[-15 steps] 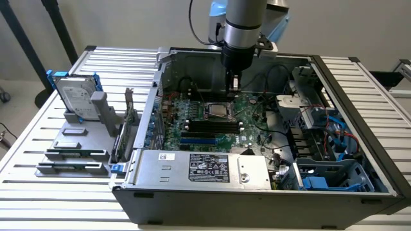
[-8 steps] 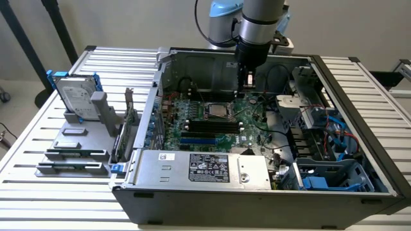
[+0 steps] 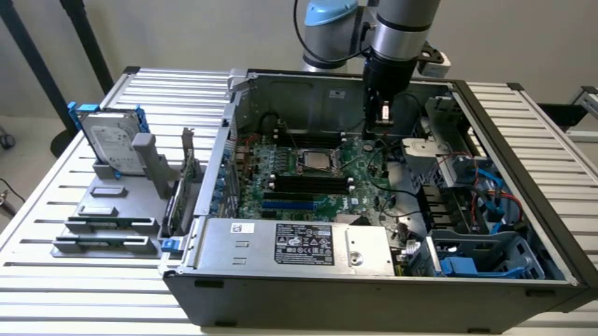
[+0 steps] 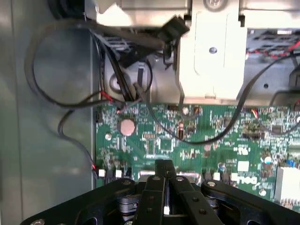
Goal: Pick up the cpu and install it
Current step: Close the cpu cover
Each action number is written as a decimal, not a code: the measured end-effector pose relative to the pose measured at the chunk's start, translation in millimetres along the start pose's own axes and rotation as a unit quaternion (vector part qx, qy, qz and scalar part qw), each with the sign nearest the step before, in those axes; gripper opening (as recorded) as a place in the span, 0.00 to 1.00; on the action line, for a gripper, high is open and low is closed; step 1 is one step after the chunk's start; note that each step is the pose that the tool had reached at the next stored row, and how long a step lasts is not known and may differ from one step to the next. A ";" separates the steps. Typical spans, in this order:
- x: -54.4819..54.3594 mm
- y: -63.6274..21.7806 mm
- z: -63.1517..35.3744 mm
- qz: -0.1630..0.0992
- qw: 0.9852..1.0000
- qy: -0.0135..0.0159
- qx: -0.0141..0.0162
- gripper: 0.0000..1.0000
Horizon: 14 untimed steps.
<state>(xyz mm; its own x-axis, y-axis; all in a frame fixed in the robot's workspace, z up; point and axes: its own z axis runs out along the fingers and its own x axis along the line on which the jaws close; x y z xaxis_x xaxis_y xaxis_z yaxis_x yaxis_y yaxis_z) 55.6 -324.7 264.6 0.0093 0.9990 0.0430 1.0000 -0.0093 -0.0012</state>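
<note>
Closed gripper (image 3: 376, 134) low inside the open computer case (image 3: 374, 294), with the cpu (image 3: 315, 159) off to one side of it.

The gripper's fingers are pressed together with nothing between them, reaching down toward the far part of the green motherboard (image 3: 323, 201). In the wrist view the joined gripper (image 4: 164, 169) hangs just above the board's edge, near loose black cables (image 4: 61, 101). The cpu appears as a silver-grey square lying flat in the socket frame at the middle of the motherboard. It is to the exterior view's left of the gripper and a little nearer, close by but not touching. Outside the case, on the slatted surface (image 3: 56, 280) at the exterior view's left, a hard drive (image 3: 110, 140) in a blue bracket stands upright on a grey holder (image 3: 103, 231).
</note>
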 end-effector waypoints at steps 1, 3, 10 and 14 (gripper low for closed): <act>0.0 1.0 0.1 0.000 1.000 0.001 0.000 0.11; 0.0 1.8 0.8 0.000 1.000 0.002 -0.002 0.11; -0.4 2.3 9.7 -0.002 1.000 0.004 -0.007 0.11; -0.7 2.3 17.0 -0.004 1.000 0.004 -0.007 0.11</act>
<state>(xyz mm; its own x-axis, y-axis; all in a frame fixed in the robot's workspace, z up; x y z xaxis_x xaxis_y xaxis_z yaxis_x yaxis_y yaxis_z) 57.9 -324.6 247.5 0.0009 0.9987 0.0503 0.9999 -0.0016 0.0137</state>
